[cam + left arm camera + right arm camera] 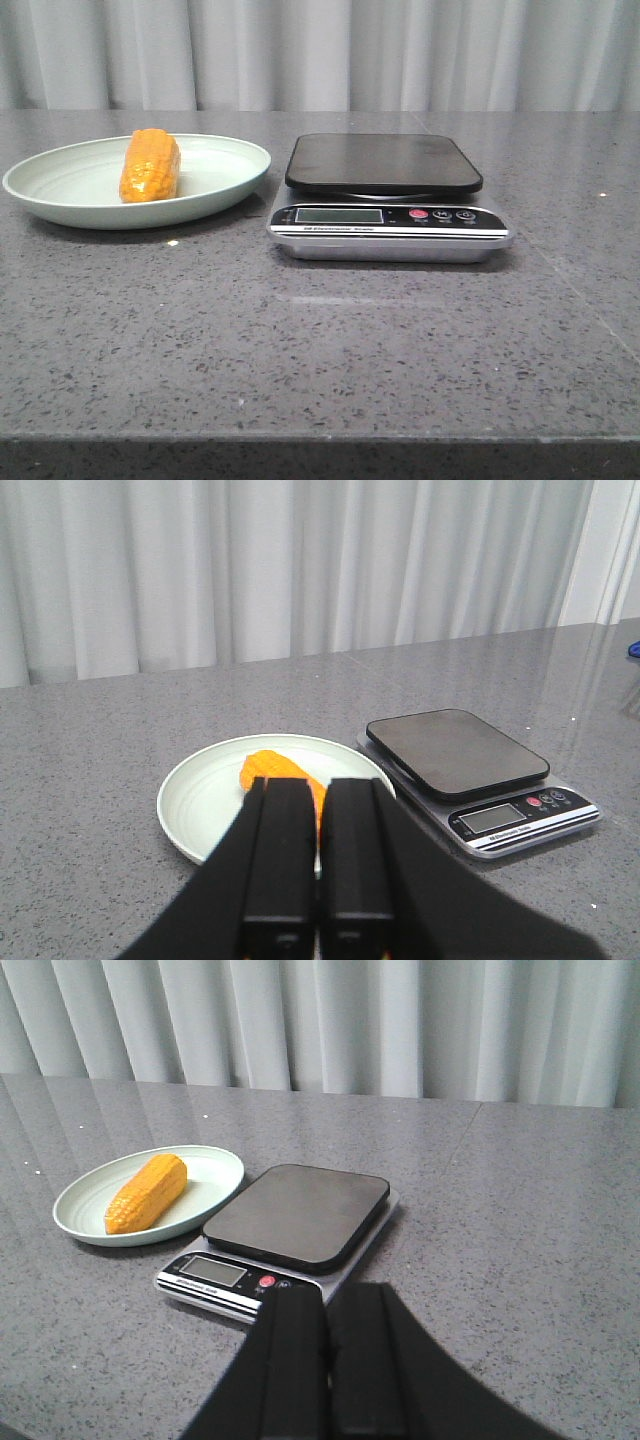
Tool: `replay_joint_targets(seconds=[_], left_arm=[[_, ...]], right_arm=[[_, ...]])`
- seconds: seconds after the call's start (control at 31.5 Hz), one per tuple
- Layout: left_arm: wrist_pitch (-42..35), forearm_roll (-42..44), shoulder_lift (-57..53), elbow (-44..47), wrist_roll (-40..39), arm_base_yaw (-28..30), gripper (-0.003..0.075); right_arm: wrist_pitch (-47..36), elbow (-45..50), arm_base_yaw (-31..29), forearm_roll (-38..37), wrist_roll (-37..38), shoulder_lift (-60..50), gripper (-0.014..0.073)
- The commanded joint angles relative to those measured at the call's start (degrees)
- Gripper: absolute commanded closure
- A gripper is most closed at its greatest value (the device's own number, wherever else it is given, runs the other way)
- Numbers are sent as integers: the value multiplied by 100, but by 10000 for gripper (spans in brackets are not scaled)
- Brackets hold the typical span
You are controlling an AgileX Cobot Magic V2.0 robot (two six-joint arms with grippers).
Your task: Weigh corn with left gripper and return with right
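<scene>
A pale green plate (225,160) sits on the grey speckled table (320,340); just beside it stands a digital scale (388,195) with a dark platform; white curtains (320,50) hang behind.

Staged lab tabletop: grey stone counter (320,350), white curtain (320,50) backdrop

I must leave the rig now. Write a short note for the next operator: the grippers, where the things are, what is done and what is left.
Left gripper: fingers shut together, empty, raised above the table and aimed at the plate.
Right gripper: fingers shut, empty, raised in front of the scale.
The corn lies on its side in the pale green plate, on the robot's left.
The kitchen scale stands just right of the plate; its black platform is bare.
Done: nothing yet, the corn is not picked up.
Left: open the left gripper, lift the corn onto the scale, then return it to the plate with the right gripper.
</scene>
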Motion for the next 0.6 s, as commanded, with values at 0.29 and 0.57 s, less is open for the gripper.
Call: replay_joint_targets(seconds=[0.29,0.57], left_arm=[[-399,-20,75,-143,1,9,588],[-412,-34,75,-97,1,9,588]], right_arm=[[-415,6,-30,-36,-44,74,454],[-415,6,-30,-36,-44,74,454]])
